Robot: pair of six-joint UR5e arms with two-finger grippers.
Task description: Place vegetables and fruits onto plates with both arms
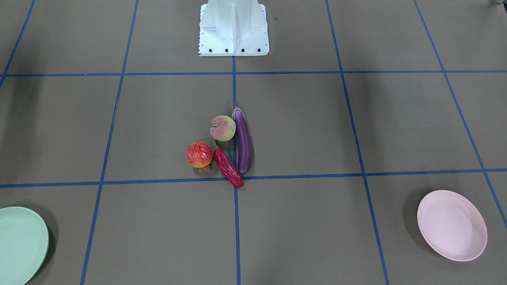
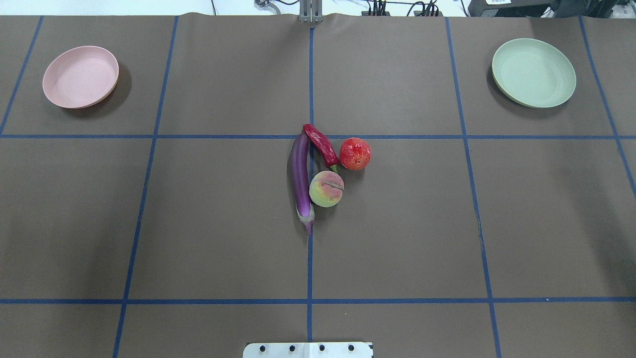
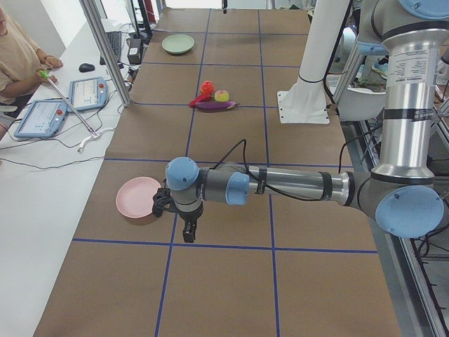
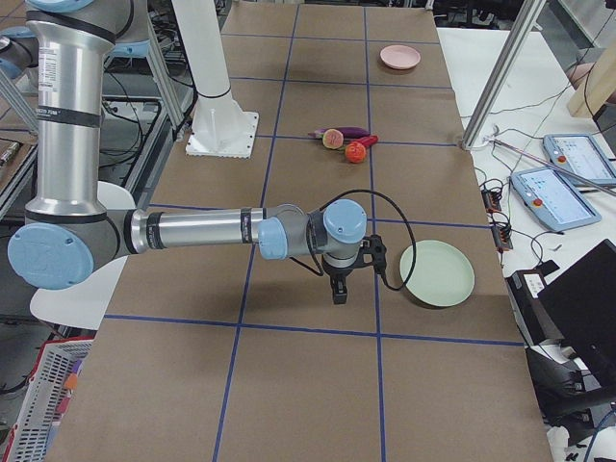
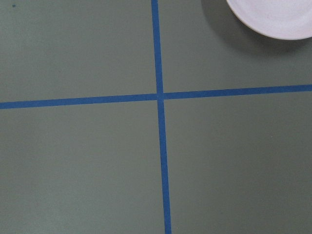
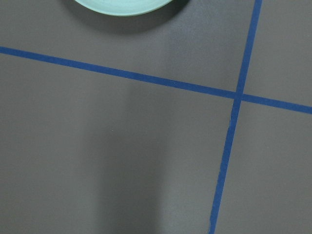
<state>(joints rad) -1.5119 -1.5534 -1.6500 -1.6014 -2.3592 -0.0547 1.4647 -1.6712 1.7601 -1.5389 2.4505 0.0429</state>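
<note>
The purple eggplant (image 2: pixel 300 179), red chili pepper (image 2: pixel 322 145), peach (image 2: pixel 326 189) and pomegranate (image 2: pixel 355 153) lie bunched together at the table's middle, touching one another. The pink plate (image 2: pixel 80 76) sits at the far left and the mint green plate (image 2: pixel 533 72) at the far right, both empty. My left gripper (image 3: pixel 188 235) points down over the table just beside the pink plate (image 3: pixel 139 197). My right gripper (image 4: pixel 338 294) points down beside the green plate (image 4: pixel 436 273). Both grippers show only in the side views, so I cannot tell if they are open or shut.
The white robot base (image 1: pixel 233 29) stands at the table's near edge. Blue tape lines (image 2: pixel 310 248) grid the brown table. Tablets and cables (image 3: pixel 66 105) lie on the side bench, where an operator (image 3: pixel 17 56) sits.
</note>
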